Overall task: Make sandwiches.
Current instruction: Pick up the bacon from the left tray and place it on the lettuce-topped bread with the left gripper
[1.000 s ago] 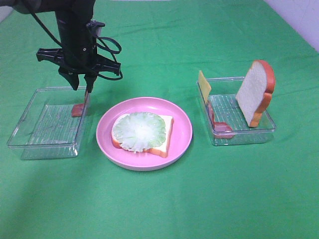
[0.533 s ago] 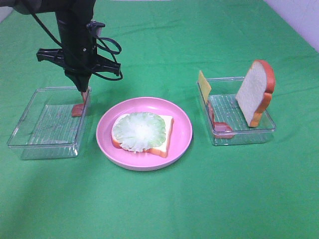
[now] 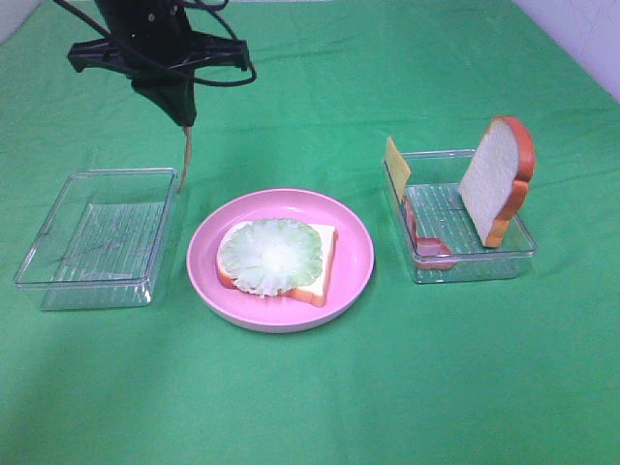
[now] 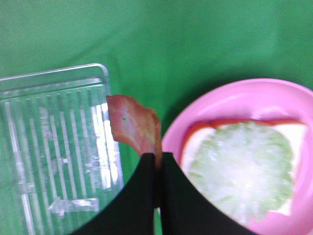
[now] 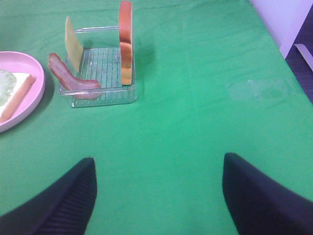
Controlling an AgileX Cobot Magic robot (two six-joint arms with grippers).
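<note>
Your left tool (image 3: 184,114) is clamped on one meat strip (image 3: 184,160), which hangs long axis straight down beneath it. The bread slice (image 3: 322,279) with lettuce (image 3: 269,255) on the pink plate (image 3: 358,262) lies below, toward your right tool (image 5: 159,159), which stands wide apart, empty, farther off. Count two bread slices, two meat strips, one lettuce, one cheese square (image 3: 396,167), two trays (image 3: 58,281).

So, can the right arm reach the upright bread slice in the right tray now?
Probably yes: the right gripper is open over bare cloth, and nothing stands between it and the bread slice, which rises above the tray wall.
</note>
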